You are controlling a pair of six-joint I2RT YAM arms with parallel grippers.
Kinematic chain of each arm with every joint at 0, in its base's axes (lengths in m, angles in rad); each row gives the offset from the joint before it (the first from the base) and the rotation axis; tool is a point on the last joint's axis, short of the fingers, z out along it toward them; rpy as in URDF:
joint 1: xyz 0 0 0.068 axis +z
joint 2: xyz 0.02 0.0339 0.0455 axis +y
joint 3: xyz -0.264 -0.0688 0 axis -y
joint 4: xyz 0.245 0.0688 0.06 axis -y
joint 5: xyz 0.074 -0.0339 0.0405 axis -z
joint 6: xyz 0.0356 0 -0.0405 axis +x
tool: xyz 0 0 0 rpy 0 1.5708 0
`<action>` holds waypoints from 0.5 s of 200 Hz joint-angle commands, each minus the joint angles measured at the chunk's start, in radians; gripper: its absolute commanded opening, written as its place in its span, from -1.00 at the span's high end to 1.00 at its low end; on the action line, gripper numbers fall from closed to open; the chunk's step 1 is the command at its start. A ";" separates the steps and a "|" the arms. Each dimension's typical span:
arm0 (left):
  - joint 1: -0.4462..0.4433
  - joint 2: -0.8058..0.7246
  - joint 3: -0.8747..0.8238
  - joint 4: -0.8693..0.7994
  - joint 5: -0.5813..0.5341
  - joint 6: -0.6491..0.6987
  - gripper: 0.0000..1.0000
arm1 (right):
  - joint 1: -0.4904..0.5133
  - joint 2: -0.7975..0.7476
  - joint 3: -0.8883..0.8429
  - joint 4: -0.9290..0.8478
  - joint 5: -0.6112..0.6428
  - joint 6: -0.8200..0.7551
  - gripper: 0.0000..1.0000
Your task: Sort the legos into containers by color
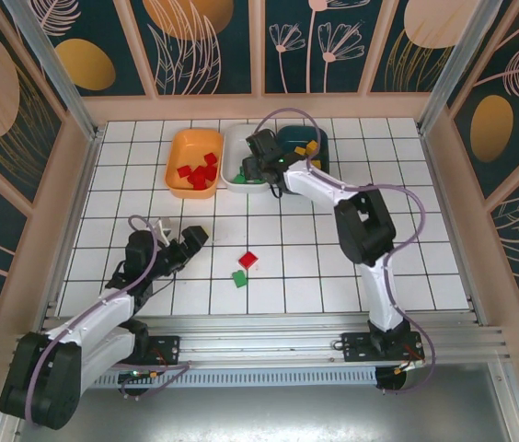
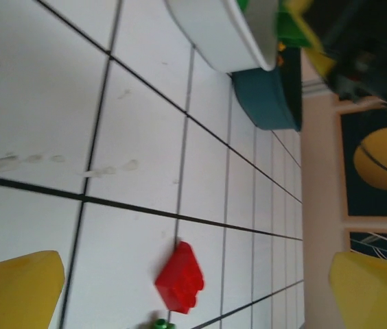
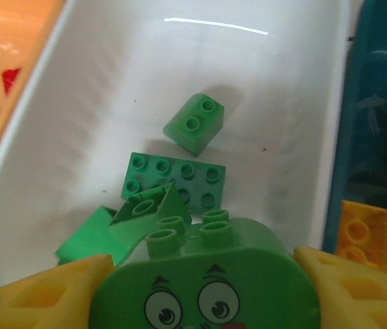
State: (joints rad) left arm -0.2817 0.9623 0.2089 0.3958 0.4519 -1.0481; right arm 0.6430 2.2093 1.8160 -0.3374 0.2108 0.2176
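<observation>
While right gripper (image 3: 204, 305) hangs over white bin (image 3: 104, 82), its fingers pinch green brick with cartoon face (image 3: 214, 264) from both sides. Below it, loose green bricks (image 3: 174, 179) lie on bin floor. Orange bin (image 1: 176, 164), just left of white one, holds red bricks (image 1: 200, 172); teal bin (image 1: 324, 152), on right, holds yellow bricks (image 3: 365, 226). Left gripper (image 1: 179, 238) low over tiles (image 1: 315, 267), jaws spread wide, empty. Red brick (image 1: 248, 260) and green brick (image 1: 239, 277) sit on tiles ahead of it, close together, well apart from bins.

Orange rounded plastic bin (image 1: 190, 147): red plastic bricks (image 1: 200, 173). White bin (image 3: 111, 82): green bricks (image 3: 174, 179). Dark teal bin (image 3: 372, 82): yellow bricks (image 3: 365, 229). Green rounded brick (image 3: 210, 295), cartoon-face print. Desk (image 1: 333, 276): white, black grid.
</observation>
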 commanded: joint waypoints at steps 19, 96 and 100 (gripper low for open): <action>-0.019 0.045 0.053 0.080 0.034 0.015 -0.97 | -0.016 0.081 0.193 -0.049 -0.010 -0.074 -0.55; -0.025 0.052 0.057 0.070 0.004 0.018 -0.97 | 0.139 -0.290 -0.145 0.041 0.118 -0.117 -0.74; -0.026 0.048 0.057 0.057 -0.006 0.018 -0.97 | 0.159 -0.314 -0.188 0.043 0.122 -0.109 -0.73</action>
State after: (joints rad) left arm -0.3016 1.0157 0.2436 0.4454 0.4637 -1.0481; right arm 0.6983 2.0811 1.8053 -0.3351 0.2802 0.1055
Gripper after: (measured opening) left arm 0.985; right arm 0.877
